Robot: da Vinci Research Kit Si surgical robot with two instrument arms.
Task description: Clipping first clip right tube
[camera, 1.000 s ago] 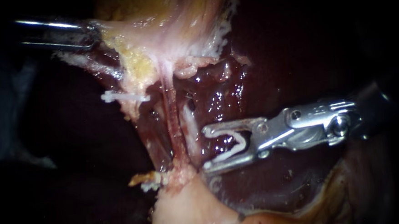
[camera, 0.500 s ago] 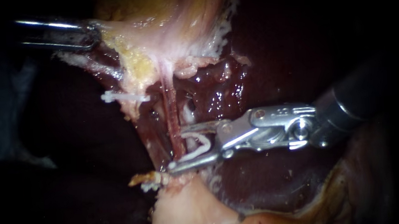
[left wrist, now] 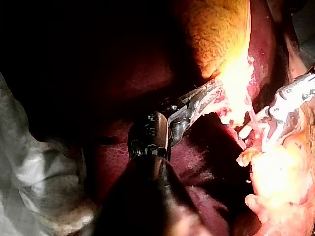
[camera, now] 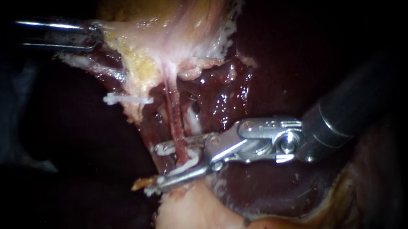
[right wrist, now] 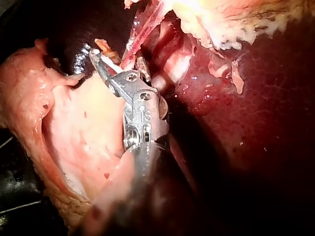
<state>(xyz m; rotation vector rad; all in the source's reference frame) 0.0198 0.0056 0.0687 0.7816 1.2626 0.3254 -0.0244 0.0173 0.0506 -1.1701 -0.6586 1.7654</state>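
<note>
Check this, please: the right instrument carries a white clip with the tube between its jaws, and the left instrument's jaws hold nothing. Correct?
One error: the left instrument has its jaws shut on pale tissue, as the endoscope view shows. The rest stands: the right instrument carries a white clip with the tube between its jaws.

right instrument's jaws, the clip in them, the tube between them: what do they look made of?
The right instrument looks like bare polished metal: silvery glints, visible pins. The clip is matte white, probably plastic, with no metallic shine. The tube is soft wet tissue, pink-red, streaked and glistening.
</note>
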